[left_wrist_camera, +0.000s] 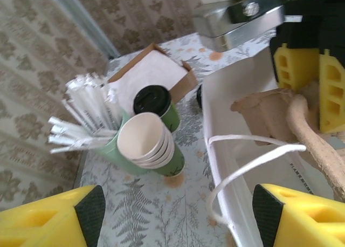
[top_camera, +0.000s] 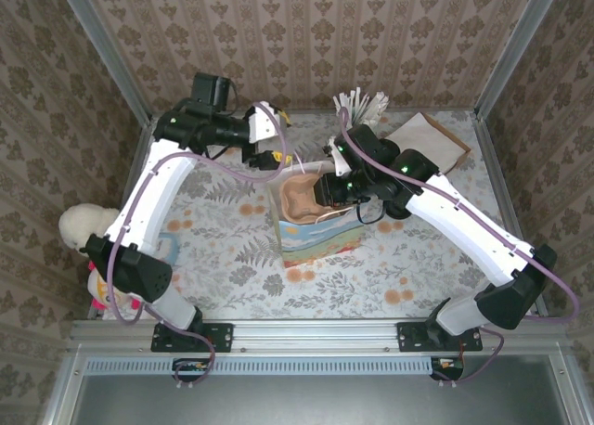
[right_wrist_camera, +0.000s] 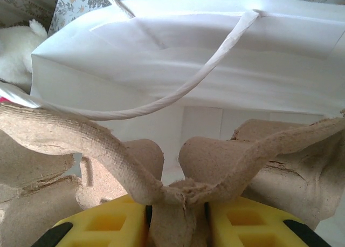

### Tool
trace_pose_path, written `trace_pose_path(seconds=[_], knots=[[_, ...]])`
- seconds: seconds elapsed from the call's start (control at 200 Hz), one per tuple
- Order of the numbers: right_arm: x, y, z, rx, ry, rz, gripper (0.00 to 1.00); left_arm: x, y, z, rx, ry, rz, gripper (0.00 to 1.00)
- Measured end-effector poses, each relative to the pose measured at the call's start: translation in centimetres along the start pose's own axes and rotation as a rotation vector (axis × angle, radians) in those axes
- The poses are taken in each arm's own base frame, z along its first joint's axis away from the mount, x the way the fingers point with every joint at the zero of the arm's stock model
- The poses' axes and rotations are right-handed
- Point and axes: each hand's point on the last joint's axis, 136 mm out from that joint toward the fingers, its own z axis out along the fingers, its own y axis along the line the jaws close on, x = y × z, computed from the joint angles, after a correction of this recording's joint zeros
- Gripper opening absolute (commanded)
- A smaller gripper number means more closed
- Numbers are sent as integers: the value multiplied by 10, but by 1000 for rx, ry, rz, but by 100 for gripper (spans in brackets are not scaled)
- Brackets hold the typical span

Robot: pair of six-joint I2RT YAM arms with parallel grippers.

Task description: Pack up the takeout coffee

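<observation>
Top view looked steeply down over the whole table [top_camera: 223, 258], both wrist views sat close, all three shared the paper bag [top_camera: 311, 230].

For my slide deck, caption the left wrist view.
Open left gripper near the paper bag, the lidded takeout coffee standing beside stacked empty cups and straws.

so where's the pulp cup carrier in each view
top external: pulp cup carrier centre, in the paper bag mouth
left wrist: carrier at right, inside the bag
right wrist: carrier across the lower half, pinched by right gripper
shared landmark: the bag's white twisted handle
</observation>
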Motion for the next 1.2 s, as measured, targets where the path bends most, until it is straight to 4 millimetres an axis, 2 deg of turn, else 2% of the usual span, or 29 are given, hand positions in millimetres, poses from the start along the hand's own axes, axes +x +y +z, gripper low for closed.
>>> trace_pose_path(seconds=[0.16, 0.35, 0.41, 0.505, 0.57, 0.655, 0.82, 0.92, 1.06, 1.2], knots=[[2, -1, 0, 2, 10, -1, 29, 1, -8, 12, 77, -18, 56, 59], [3, 0, 0, 2, 11, -2, 29, -4, -15, 22, 140, -61, 75, 47], [3, 0, 0, 2, 13, -3, 29, -9, -20, 24, 159, -83, 72, 50], [5, 0, -4, 13, 21, -1, 30, -19, -25, 25, 181, -135, 64, 64], [4, 0, -8, 23, 17, -1, 30, -22, -28, 24, 184, -162, 51, 69], [2, 3, -13, 30, 6, -5, 30, -20, -32, 22, 173, -175, 13, 70], [1, 3, -16, 52, -1, -4, 30, -13, -14, -2, 105, -191, -59, 78], [2, 1, -12, 68, 9, -3, 30, -15, -15, -9, 105, -205, -70, 81], [5, -2, -4, 93, 32, -5, 30, -24, -20, -7, 123, -219, -85, 81], [4, 0, -2, 106, 38, -14, 30, -26, -22, 6, 133, -197, -115, 78]])
